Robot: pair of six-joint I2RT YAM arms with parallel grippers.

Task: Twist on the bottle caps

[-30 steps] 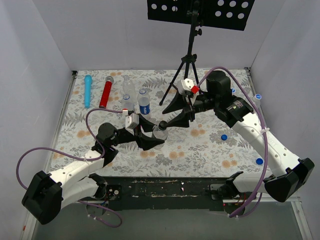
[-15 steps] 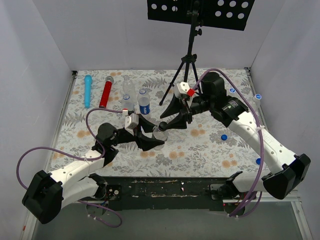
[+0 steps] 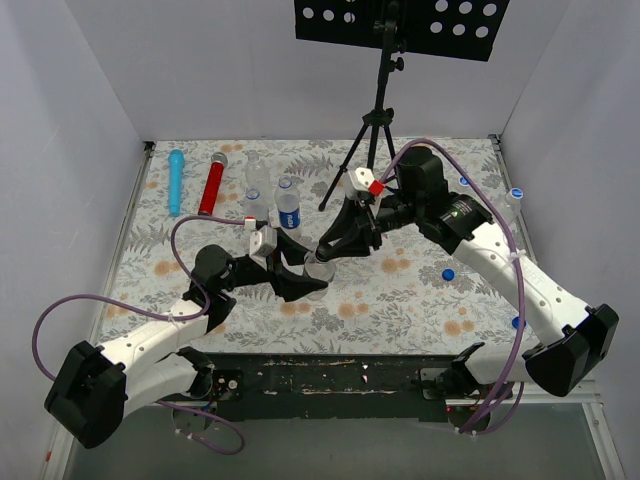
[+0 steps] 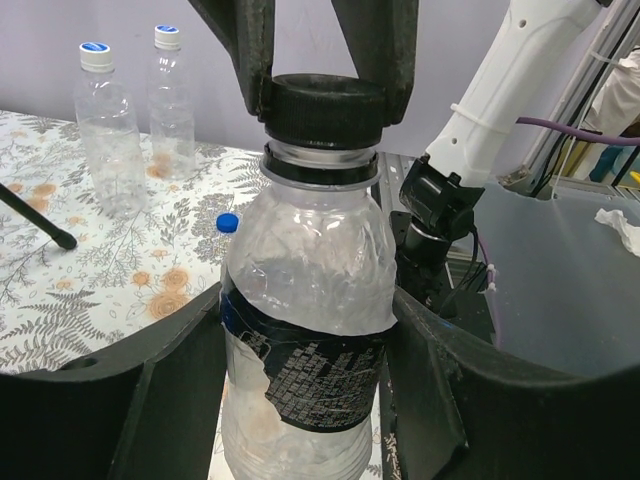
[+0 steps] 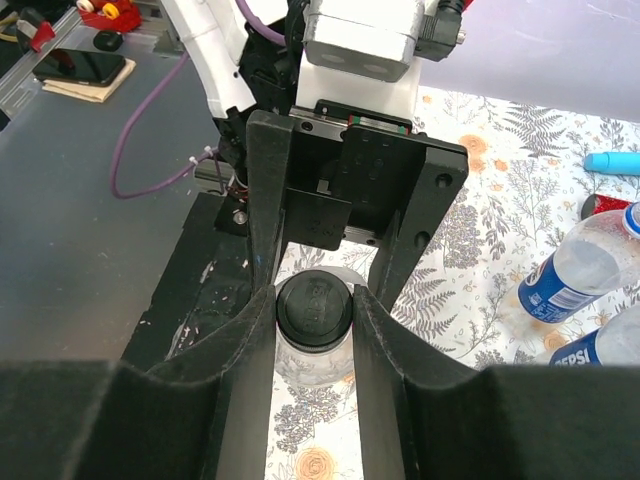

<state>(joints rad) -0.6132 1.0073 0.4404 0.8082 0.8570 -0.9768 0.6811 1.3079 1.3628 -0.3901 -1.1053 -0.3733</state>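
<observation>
A clear plastic bottle (image 3: 316, 270) with a torn dark label is held upright above the table's middle. My left gripper (image 3: 297, 281) is shut on its body, also seen in the left wrist view (image 4: 305, 400) around the bottle (image 4: 300, 300). A black cap (image 4: 322, 98) sits on the bottle's neck. My right gripper (image 3: 326, 252) reaches in level from the right and is shut on that black cap (image 5: 313, 312), one finger (image 5: 250, 330) on each side. Loose blue caps (image 3: 448, 273) lie on the right of the table.
Two capped bottles (image 3: 288, 208) stand behind the held one, with a blue cylinder (image 3: 176, 180) and a red cylinder (image 3: 211, 184) at the back left. A black tripod stand (image 3: 375, 130) rises at the back middle. Two more capped bottles stand near the right wall.
My right gripper has moved a little left and closed on the black cap. The left gripper and the bottle have not moved.
</observation>
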